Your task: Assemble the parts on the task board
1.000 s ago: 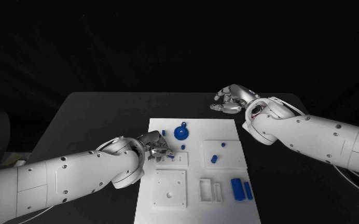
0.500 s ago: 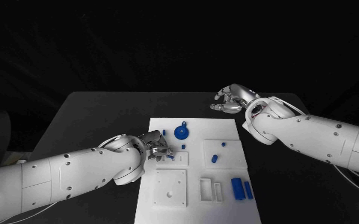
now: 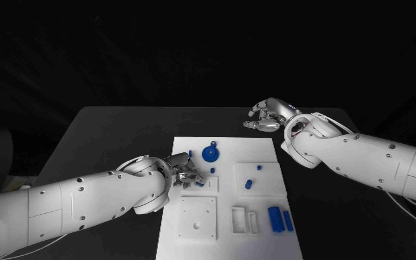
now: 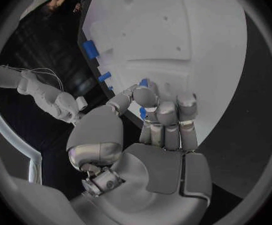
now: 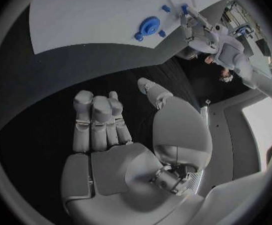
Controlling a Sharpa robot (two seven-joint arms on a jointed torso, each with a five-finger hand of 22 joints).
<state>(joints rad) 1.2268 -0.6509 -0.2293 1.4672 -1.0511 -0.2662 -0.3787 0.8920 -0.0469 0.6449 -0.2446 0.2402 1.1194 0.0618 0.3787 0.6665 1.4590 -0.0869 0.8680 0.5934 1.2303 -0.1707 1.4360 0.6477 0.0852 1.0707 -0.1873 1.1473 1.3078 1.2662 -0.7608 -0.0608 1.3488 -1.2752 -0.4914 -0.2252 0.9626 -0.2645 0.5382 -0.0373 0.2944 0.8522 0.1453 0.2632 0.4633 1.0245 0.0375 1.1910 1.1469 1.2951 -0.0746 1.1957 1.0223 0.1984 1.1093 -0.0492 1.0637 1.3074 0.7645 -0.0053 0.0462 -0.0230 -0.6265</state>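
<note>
Left wrist view: the left hand pinches a small blue part, mostly hidden by fingers. The right hand hangs curled, empty, over the black surface.

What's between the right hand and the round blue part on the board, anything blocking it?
Nothing visible does. The right hand hangs past the task board's far edge, fingers curled in and holding nothing. Between it and the round blue part lie only bare black table and bare white board.
</note>
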